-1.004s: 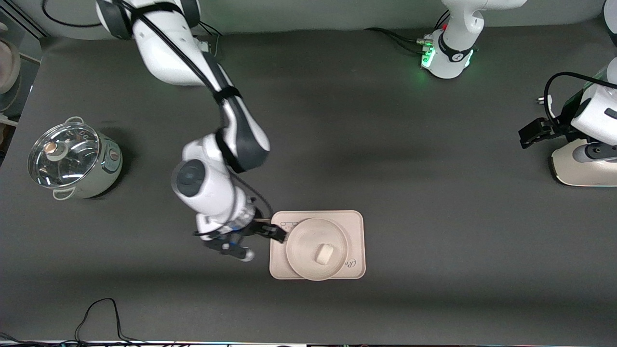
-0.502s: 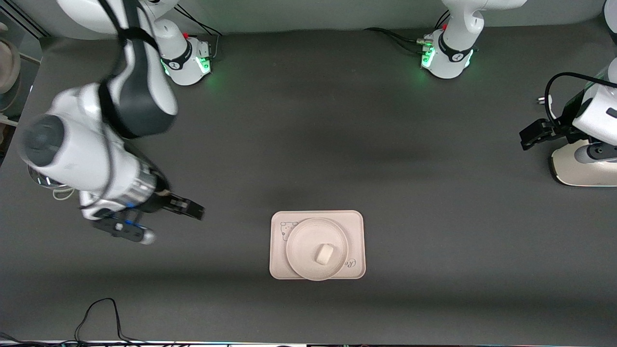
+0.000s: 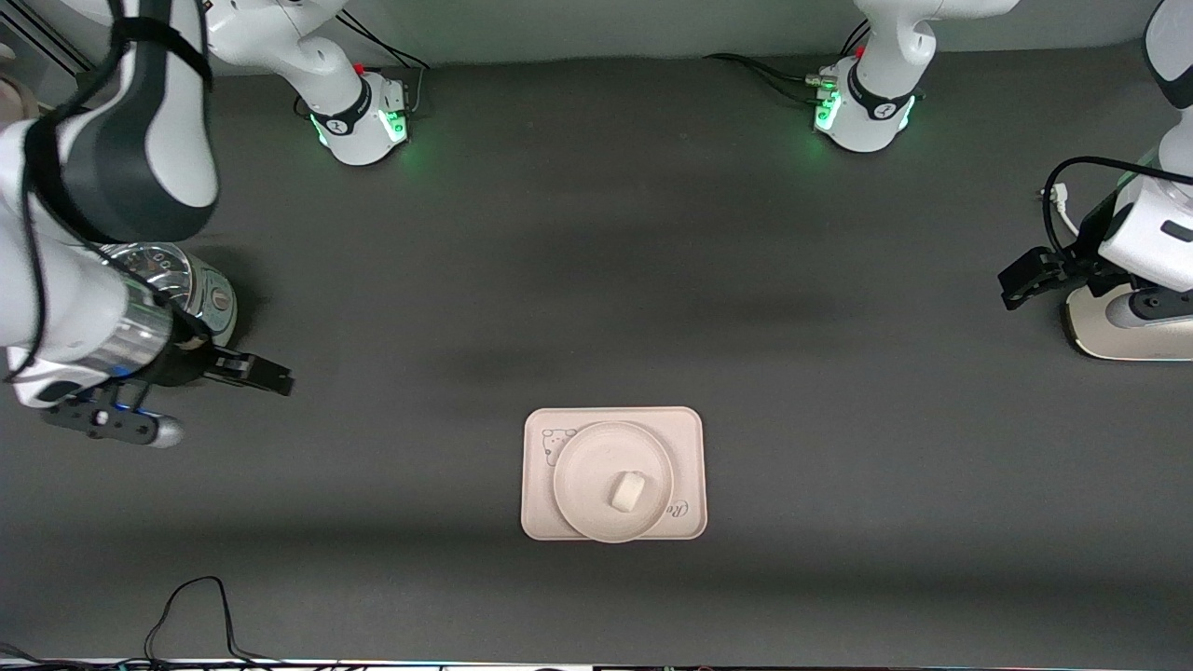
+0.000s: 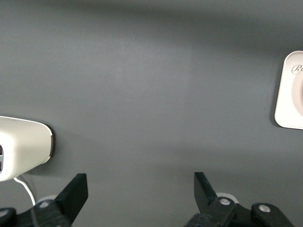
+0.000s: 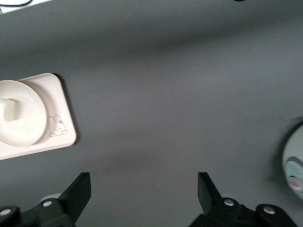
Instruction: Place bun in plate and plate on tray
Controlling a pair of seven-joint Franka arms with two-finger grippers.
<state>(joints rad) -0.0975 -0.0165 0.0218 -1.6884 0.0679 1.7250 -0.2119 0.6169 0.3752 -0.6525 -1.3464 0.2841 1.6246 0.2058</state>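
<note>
The white bun (image 3: 627,490) lies in the round cream plate (image 3: 582,466), and the plate sits on the pinkish tray (image 3: 690,433) near the table's front middle. The right wrist view shows the bun (image 5: 10,109), the plate (image 5: 28,130) and the tray (image 5: 64,137) with its bear drawing. The left wrist view shows only a corner of the tray (image 4: 286,94). My right gripper (image 3: 280,380) is open and empty, well away from the tray, beside the pot; its jaws (image 5: 142,189) stand wide apart. My left gripper (image 3: 1011,284) is open and empty (image 4: 141,191) at the left arm's end, waiting.
A white pot with a glass lid (image 3: 200,289) stands at the right arm's end, partly hidden by the right arm, and shows in the right wrist view (image 5: 293,165). A white appliance (image 3: 1118,321) sits under the left arm. A black cable (image 3: 186,606) lies at the front edge.
My right gripper has let go of the plate's edge and pulled back from the tray toward the pot. The plate with the bun stays on the tray. The left arm has hardly moved.
</note>
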